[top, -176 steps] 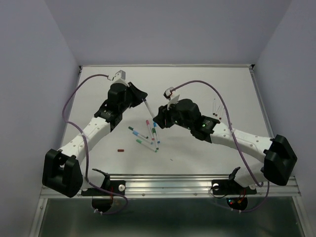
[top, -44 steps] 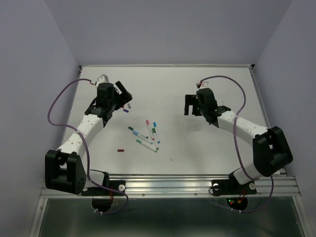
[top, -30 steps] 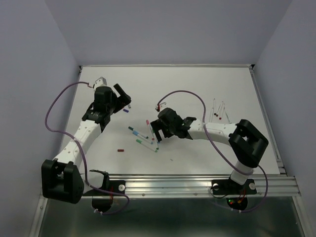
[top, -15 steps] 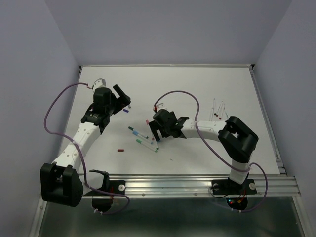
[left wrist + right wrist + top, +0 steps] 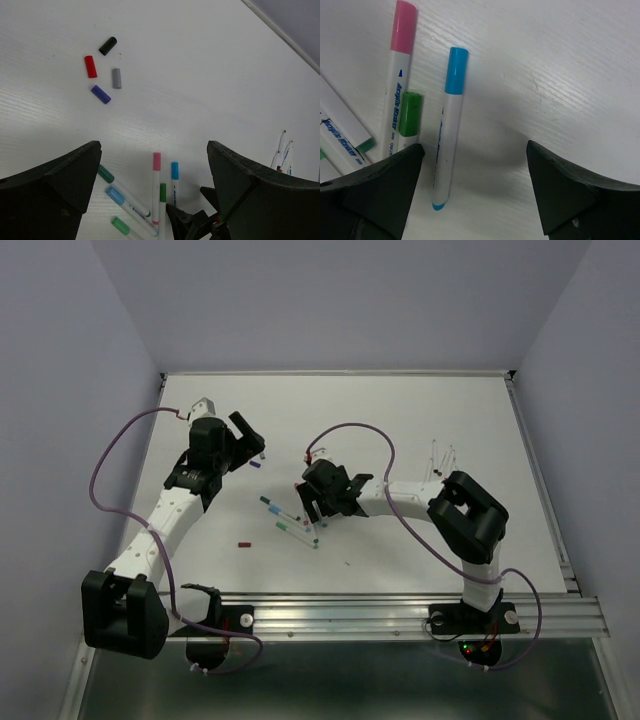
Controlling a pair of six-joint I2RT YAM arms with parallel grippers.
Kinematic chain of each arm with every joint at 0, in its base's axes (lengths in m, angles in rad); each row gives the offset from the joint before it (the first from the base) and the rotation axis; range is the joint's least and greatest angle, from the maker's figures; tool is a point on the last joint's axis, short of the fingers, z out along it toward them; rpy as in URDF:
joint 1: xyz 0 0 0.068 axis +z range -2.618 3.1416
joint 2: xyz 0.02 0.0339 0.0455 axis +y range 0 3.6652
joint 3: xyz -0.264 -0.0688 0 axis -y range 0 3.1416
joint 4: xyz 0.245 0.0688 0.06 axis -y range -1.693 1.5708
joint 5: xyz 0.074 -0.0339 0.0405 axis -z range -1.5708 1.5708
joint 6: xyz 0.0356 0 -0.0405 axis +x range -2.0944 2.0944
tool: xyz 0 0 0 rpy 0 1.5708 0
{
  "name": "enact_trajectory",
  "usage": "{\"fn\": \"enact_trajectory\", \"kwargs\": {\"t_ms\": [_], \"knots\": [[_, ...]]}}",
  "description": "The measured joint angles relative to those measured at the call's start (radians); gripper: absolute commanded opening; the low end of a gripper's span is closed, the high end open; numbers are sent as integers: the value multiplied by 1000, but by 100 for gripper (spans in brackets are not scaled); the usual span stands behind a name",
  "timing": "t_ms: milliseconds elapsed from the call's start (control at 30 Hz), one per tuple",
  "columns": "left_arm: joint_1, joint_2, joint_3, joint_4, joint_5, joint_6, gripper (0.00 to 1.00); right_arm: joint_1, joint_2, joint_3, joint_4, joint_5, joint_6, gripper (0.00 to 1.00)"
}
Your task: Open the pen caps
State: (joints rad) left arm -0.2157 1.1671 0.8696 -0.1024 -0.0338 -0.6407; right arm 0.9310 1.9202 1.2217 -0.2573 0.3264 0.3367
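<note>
From above, the left arm [image 5: 172, 502] reaches to the far left of the bench [image 5: 400, 410]. The left jaws stand spread above a few loose caps [image 5: 256, 462], which are too small here to tell their colours. The right arm [image 5: 400, 502] bends across to the middle. Its wrist hides the right jaws, which hang over the capped pens [image 5: 285, 515]. A dark red cap [image 5: 244, 541] lies alone nearer the front edge.

In the left wrist view, the left jaws are wide apart and empty, with only their dark tips in frame. Beyond them lie a black cap [image 5: 107, 45], a red cap [image 5: 90, 66], a grey cap [image 5: 116, 78] and a dark blue cap [image 5: 100, 94]. Some pens' lower ends are cut off.

In the right wrist view, the right jaws are spread and pinch nothing. A pen with a light blue cap [image 5: 456, 70] lies between them, close to one tip; contact cannot be told. Beside it sit a pink cap [image 5: 403, 26] and a green cap [image 5: 410, 114], both on their pens, whose barrels are partly hidden.
</note>
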Motion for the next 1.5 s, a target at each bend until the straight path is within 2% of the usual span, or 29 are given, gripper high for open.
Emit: {"fn": "enact_trajectory", "kwargs": {"t_ms": [67, 167, 233, 367, 600, 867, 1033, 1233, 1367, 1400, 1467, 1500], "knots": [[0, 0, 0, 0, 1, 3, 99, 0, 17, 18, 5, -7, 2, 64], [0, 0, 0, 0, 3, 6, 99, 0, 29, 31, 14, -17, 6, 31], [0, 0, 0, 0, 3, 7, 99, 3, 34, 33, 21, -20, 6, 18], [0, 0, 0, 0, 3, 11, 99, 4, 34, 28, 35, -25, 13, 1], [1, 0, 0, 2, 51, 21, 99, 4, -10, -50, 105, -32, 26, 1], [-11, 0, -75, 125, 275, 21, 99, -75, -177, -168, 119, -112, 4, 1], [-91, 11, -93, 210, 342, -15, 99, -112, -361, -191, 205, -207, -6, 1], [-172, 49, -89, 275, 344, -56, 96, -112, -438, -191, 267, -272, -12, 1], [-210, 79, -82, 306, 343, -82, 86, -112, -444, -192, 266, -303, -19, 1], [-217, 88, -79, 315, 343, -87, 78, -112, -444, -192, 266, -314, -20, 1], [-226, 101, -73, 328, 344, -98, 70, -112, -449, -192, 266, -328, -21, 1], [-233, 110, -71, 338, 343, -98, 61, -112, -452, -192, 266, -333, -22, 1]]}}
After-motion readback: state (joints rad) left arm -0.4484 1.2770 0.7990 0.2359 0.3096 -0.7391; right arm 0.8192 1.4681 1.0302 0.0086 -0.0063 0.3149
